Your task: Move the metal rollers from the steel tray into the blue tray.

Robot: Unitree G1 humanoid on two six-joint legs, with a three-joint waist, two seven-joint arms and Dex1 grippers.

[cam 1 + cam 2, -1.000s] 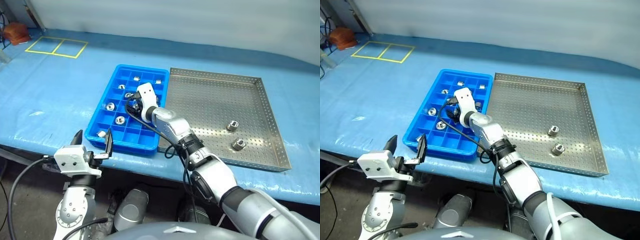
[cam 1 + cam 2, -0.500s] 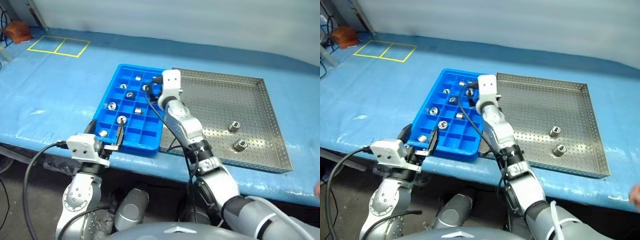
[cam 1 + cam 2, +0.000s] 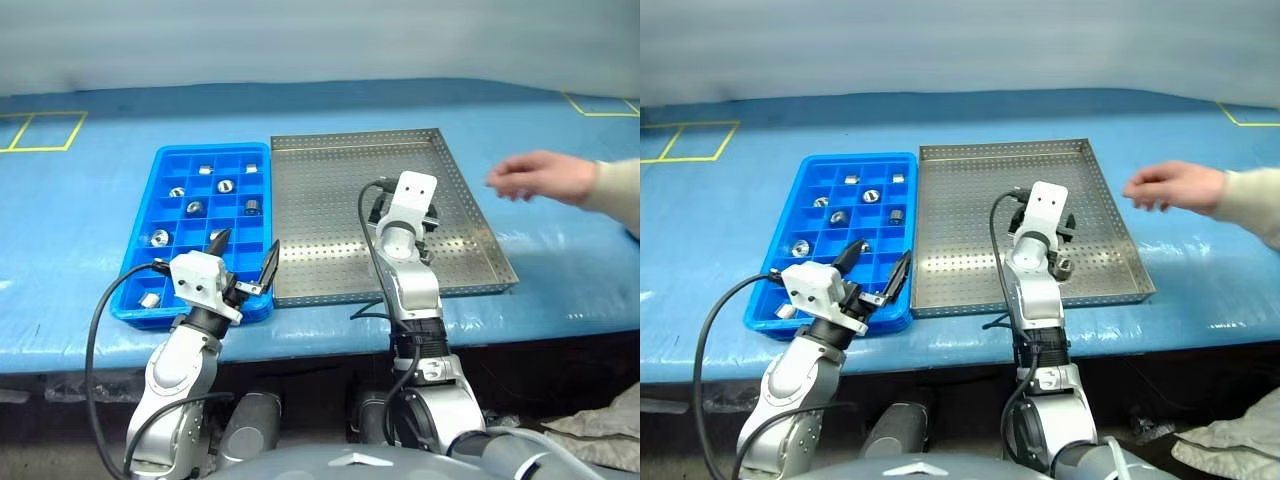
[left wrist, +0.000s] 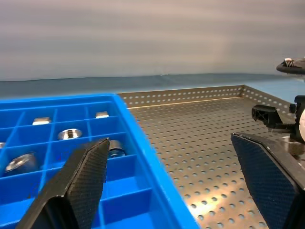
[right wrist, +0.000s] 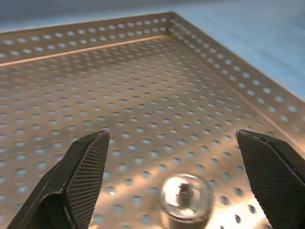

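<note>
Progress check: the bright blue plastic compartment tray (image 3: 836, 245) holds several small shiny silver ring-like metal rollers (image 3: 871, 196), each lying singly in its own square cell, mostly in the far and middle rows; roughly eight can be counted, though the near cells are partly hidden behind the left gripper (image 3: 872, 276). The large grey perforated steel tray (image 3: 970, 215), touching the blue tray's right edge, looks almost cleared. One roller (image 5: 186, 195) lies on the perforated floor just ahead of and between the right gripper's fingers; a second may sit close behind that arm, cannot tell. Right gripper (image 5: 174, 183): jaws spread wide, nothing held, low over the middle of the steel tray. Left gripper: jaws also wide apart, empty, hovering at the near edge where the two trays meet. A person's hand (image 3: 1170, 186) hangs beyond the steel tray's right rim. Judgement: most transfers done; at least one pick remains.
</note>
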